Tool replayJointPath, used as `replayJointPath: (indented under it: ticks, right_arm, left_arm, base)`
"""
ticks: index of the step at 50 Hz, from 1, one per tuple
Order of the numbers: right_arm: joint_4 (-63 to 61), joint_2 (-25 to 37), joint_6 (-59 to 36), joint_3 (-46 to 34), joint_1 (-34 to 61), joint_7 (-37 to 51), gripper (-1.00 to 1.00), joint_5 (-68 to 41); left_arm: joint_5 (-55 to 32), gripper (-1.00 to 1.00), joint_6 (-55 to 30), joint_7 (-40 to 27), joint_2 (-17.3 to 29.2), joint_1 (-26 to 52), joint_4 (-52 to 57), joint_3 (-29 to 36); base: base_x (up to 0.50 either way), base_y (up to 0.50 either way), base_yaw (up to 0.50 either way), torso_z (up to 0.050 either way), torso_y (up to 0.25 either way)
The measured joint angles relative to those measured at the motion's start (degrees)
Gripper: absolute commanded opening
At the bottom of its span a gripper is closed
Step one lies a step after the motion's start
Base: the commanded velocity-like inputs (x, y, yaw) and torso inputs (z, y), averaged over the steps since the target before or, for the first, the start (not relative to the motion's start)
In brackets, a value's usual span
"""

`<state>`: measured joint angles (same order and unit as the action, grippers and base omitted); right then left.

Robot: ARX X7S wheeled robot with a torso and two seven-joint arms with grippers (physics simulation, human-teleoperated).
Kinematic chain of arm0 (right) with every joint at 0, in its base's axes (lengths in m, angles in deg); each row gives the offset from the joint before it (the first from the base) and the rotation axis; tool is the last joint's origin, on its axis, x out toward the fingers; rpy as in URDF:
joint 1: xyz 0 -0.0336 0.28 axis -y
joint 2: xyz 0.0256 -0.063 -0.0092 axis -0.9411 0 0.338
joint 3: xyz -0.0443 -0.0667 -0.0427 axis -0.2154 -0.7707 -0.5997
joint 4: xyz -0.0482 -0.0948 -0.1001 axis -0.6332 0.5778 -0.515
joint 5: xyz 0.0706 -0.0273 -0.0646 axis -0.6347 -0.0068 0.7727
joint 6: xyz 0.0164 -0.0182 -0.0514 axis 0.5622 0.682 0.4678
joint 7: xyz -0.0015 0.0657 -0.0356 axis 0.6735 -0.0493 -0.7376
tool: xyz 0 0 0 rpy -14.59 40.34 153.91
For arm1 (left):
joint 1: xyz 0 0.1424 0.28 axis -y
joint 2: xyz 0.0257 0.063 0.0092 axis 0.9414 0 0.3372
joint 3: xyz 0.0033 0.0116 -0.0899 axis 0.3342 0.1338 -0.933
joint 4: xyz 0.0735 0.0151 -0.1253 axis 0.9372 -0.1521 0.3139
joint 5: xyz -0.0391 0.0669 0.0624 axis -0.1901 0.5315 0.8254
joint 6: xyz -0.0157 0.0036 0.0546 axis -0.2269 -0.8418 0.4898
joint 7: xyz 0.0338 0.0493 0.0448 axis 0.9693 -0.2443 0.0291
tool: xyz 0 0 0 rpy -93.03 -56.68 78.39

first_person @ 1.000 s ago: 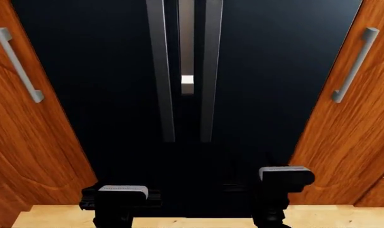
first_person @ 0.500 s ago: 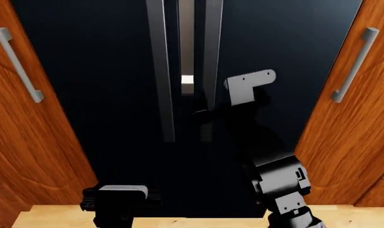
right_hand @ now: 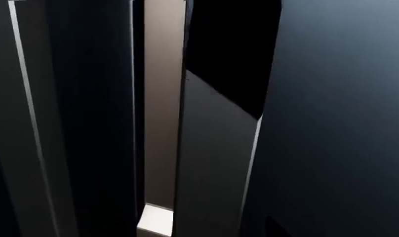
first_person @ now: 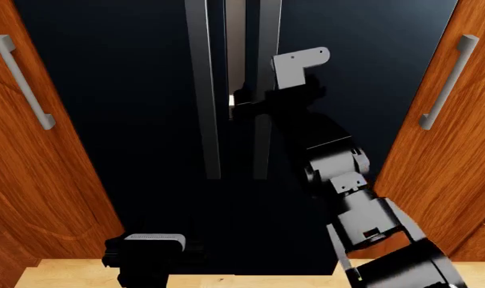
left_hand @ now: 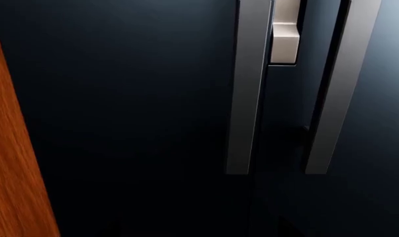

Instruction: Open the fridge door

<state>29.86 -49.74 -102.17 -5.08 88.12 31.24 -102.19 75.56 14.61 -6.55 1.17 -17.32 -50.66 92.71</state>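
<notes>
The fridge door [first_person: 347, 72] is the right glossy black panel, and its long grey bar handle [first_person: 268, 36] runs down its left edge. My right arm reaches up to it, and my right gripper [first_person: 244, 103] sits at the handle about midway along it. In the right wrist view the handle [right_hand: 213, 163] fills the space at the jaws, which stand open to either side; contact cannot be made out. My left gripper [first_person: 153, 245] hangs low in front of the twin door, open and holding nothing. The left wrist view shows both handles, the task door's handle [left_hand: 338, 84] being the farther one.
The twin black door [first_person: 106, 90] has its own bar handle [first_person: 201, 78] close beside the task handle, with a pale strip [first_person: 236, 54] in the gap between them. Reddish-brown cabinet doors [first_person: 34, 180] [first_person: 451, 168] with short grey handles flank the fridge. A light wooden floor strip [first_person: 251, 281] lies below.
My right arm has risen from low beside the base up to the fridge door's handle, moving higher and leftward. The left arm has stayed where it was.
</notes>
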Motion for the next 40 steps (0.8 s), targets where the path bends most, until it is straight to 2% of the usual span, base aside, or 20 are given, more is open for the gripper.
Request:
replayJointPath:
  ticks: [17,28,29,40]
  right_arm:
    - [18.3,-0.4,13.3,-28.5,9.3,1.8,1.0,-29.0]
    - [23.2,-0.6,17.4,-41.7,11.6,1.9,1.0,-42.9]
    - [23.4,-0.7,17.6,-42.6,11.7,1.9,-1.0,-43.8]
    - [23.4,-0.7,19.6,-51.3,12.4,0.3,-1.0,-52.1]
  left_arm:
    - [-1.0,1.0,-0.1,-0.4,0.4,0.2,-0.2,0.4]
    - [-1.5,1.0,-0.2,-0.8,0.7,0.4,-0.3,0.7]
    - [-1.5,1.0,-0.2,-0.8,0.7,0.4,-0.3,0.7]
    - [-1.9,1.0,-0.2,-1.2,0.9,0.5,-0.4,1.0]
  base:
    - [0.0,0.0,0.0,0.0,0.0]
    - [0.0,0.0,0.0,0.0,0.0]
    - [0.0,0.0,0.0,0.0,0.0]
    - [0.0,0.0,0.0,0.0,0.0]
